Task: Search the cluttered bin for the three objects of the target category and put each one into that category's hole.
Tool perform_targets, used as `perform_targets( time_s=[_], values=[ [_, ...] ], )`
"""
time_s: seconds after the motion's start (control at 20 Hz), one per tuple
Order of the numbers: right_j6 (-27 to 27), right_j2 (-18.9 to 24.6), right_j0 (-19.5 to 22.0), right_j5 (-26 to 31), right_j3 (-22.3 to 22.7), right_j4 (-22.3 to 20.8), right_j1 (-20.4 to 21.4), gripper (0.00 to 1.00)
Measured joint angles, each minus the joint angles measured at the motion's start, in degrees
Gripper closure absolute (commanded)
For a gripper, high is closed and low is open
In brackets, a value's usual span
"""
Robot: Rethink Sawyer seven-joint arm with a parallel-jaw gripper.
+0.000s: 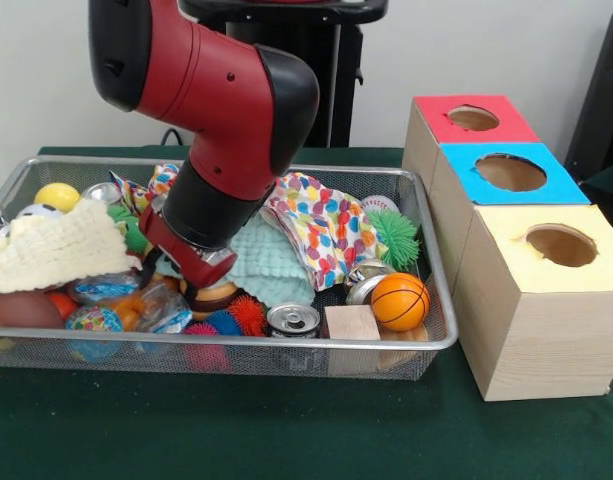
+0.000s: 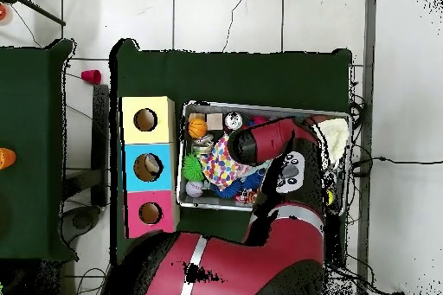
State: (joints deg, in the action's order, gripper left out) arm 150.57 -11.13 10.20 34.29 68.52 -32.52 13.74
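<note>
The silver wire-mesh bin (image 1: 441,340) is full of toys and cloths. My gripper (image 1: 202,268) is lowered into the clutter at its middle left; its tip is buried among the toys. Two wrinkly see-through bottles lie just left of it near the front rim, one (image 1: 102,288) under the cream cloth's edge and one (image 1: 164,308) closer to the gripper. The blue-topped box's hole (image 1: 511,172) is right of the bin, in the middle of three boxes. In the overhead view the arm covers most of the bin (image 2: 260,105), and something pale shows inside the blue hole (image 2: 147,167).
The red-topped hole (image 1: 473,118) and the yellow-topped hole (image 1: 561,245) flank the blue one. Silver cans (image 1: 293,320) (image 1: 364,282), an orange basketball (image 1: 399,300), a wooden block (image 1: 351,322), a dotted cloth (image 1: 321,225), a cream cloth (image 1: 51,248) and a green spiky ball (image 1: 394,237) fill the bin.
</note>
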Motion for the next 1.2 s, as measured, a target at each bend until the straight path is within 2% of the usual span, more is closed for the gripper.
perform_targets(
  time_s=[0.6, 0.65, 1.2],
  values=[
    [0.0, 0.0, -0.1, 4.5, -3.3, 1.8, -1.5, 0.00],
    [0.0, 0.0, -0.1, 5.1, -3.6, 2.2, -1.5, 1.00],
    [0.0, 0.0, 0.1, 6.1, -3.8, 2.6, -1.6, 1.00]
  ],
)
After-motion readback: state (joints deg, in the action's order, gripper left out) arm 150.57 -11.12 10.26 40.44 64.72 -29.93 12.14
